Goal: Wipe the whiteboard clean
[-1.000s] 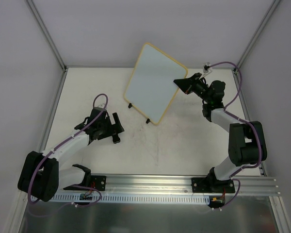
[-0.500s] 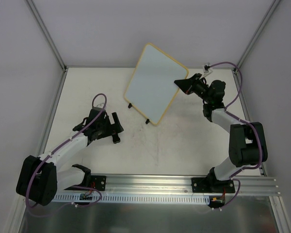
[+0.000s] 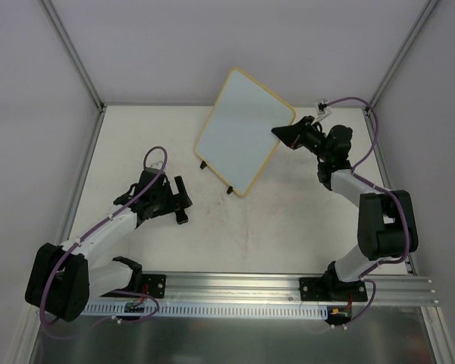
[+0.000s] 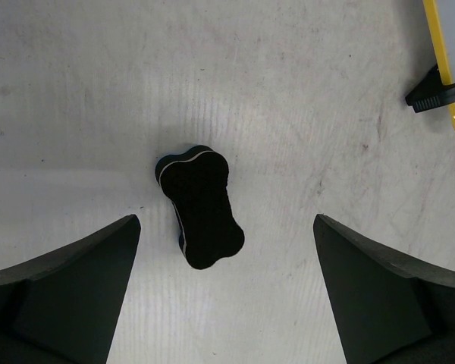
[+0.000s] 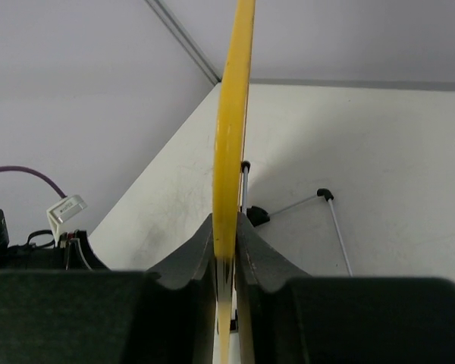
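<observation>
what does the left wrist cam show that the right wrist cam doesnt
Only left wrist: a black eraser lying on the table between the open left gripper fingers, plus one black foot of the whiteboard. Only right wrist: the right gripper pinching the board's yellow edge, seen edge-on, and a wire prop behind. Both: the yellow frame and white table.

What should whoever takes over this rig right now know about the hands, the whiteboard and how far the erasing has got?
Right hand: shut on the yellow frame of the whiteboard, which stands upright at the far side of the table.
Left hand: open and empty, hovering over the black eraser that lies on the table.
Done: the top camera shows no marks on the board face.
Left: probably only letting go of the board, if the face really is clean.
</observation>
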